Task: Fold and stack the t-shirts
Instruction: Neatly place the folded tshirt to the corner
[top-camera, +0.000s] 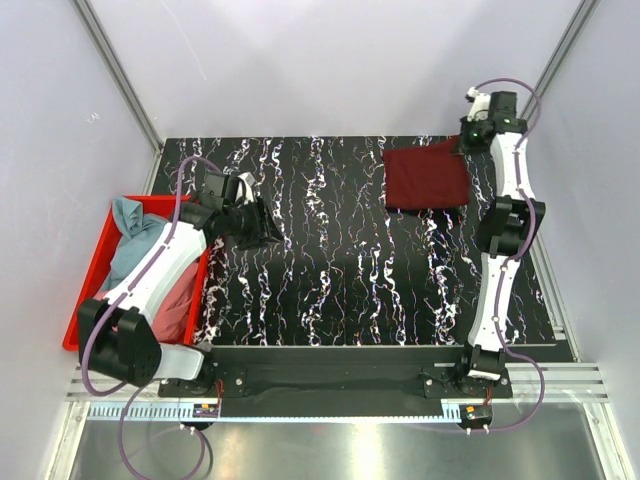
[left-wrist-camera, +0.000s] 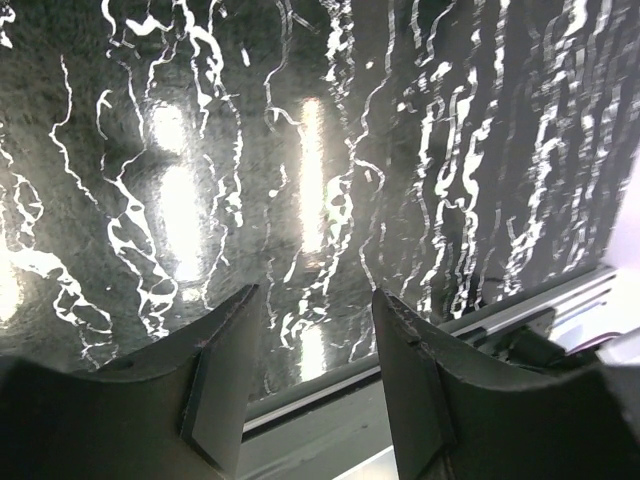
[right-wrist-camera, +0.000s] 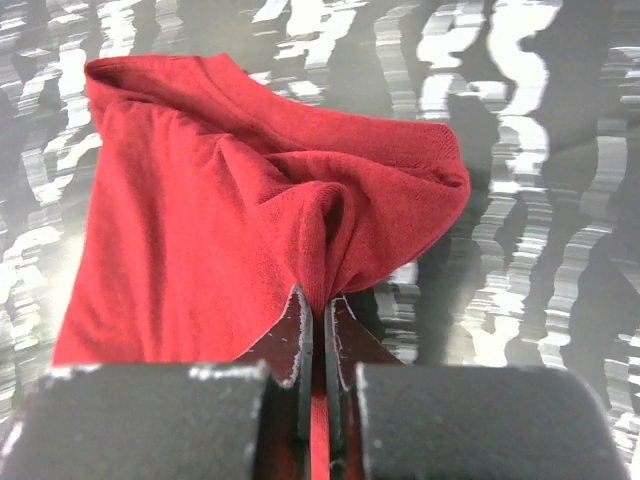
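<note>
Shirt on the table: we find the maroon t-shirt (top-camera: 428, 178) folded into a compact rectangle at the far right of the table (top-camera: 330, 280). The right wrist view shows its near edge lifted and puckered.

Right end effector: the right gripper (right-wrist-camera: 318, 298) is pinched shut on a ridge of the maroon t-shirt's edge, with cloth drawn up between the jaws.

Left end effector: the left gripper (left-wrist-camera: 315, 300) hangs over bare table just beside the red bin (top-camera: 92, 265). Its jaws stand moderately apart with nothing between them.

Shirts in the bin: the teal-blue t-shirt (top-camera: 125, 225) lies crumpled at the bin's far end and the coral pink t-shirt (top-camera: 176, 308) nearer us. Both are partly hidden by the left arm.

Done, as we judge it: one shirt of three appears folded. The grip on its edge suggests a final tuck or a shift into place, though we cannot tell which.

Left to do, as we judge it: two shirts have yet to leave the bin, be spread, folded, and stacked on the maroon one. We place the task at roughly a third complete.
</note>
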